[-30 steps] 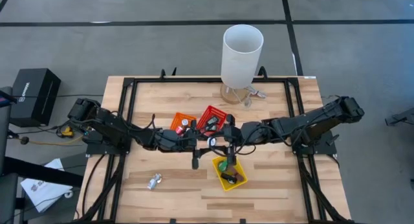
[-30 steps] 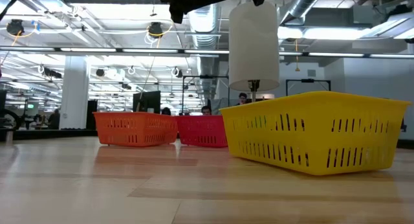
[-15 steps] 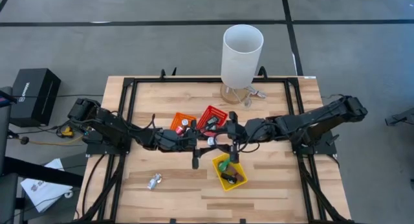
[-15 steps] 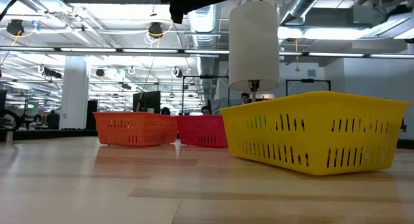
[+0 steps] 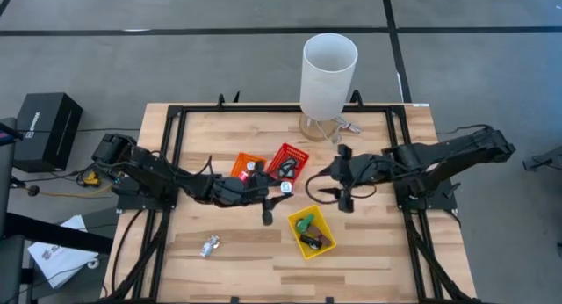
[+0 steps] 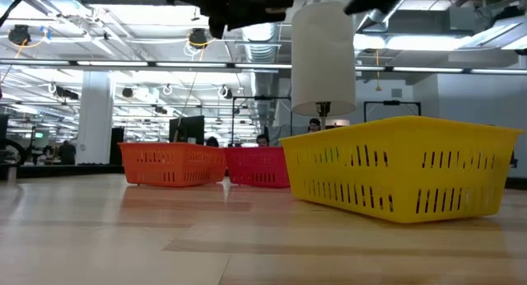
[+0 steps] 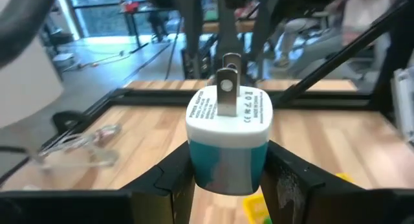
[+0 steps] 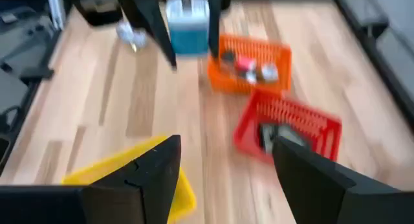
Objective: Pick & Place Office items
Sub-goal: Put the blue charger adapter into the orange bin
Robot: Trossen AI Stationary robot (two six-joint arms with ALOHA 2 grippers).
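Note:
My left gripper (image 5: 276, 193) hovers over the table's middle, shut on a small white-and-teal plug adapter (image 7: 226, 140). The adapter also shows in the right wrist view (image 8: 187, 17). My right gripper (image 5: 327, 184) is open and holds nothing, right of the red basket (image 5: 287, 161) and above the yellow basket (image 5: 310, 231). The yellow basket holds a green ring and dark pieces. The orange basket (image 5: 248, 167) holds small red and pale items. A silvery clip (image 5: 209, 245) lies flat on the wood near the front left. My left gripper pinches the adapter's teal lower body (image 7: 223, 172) between its two fingers (image 7: 171, 182), one on each side. The white end with the two metal prongs (image 7: 226, 88) points up. The fingers come in level from the table's left, and the adapter is lifted clear.
A tall white cylinder (image 5: 329, 71) stands at the far edge, with clear items (image 5: 344, 126) at its foot. A black frame (image 5: 176, 146) runs round the tabletop. Bare wood lies along the near edge and at the right of the yellow basket (image 6: 395, 170).
My right gripper has drawn back from beside my left gripper toward the table's right edge. The adapter has stayed in my left gripper over the table's middle.

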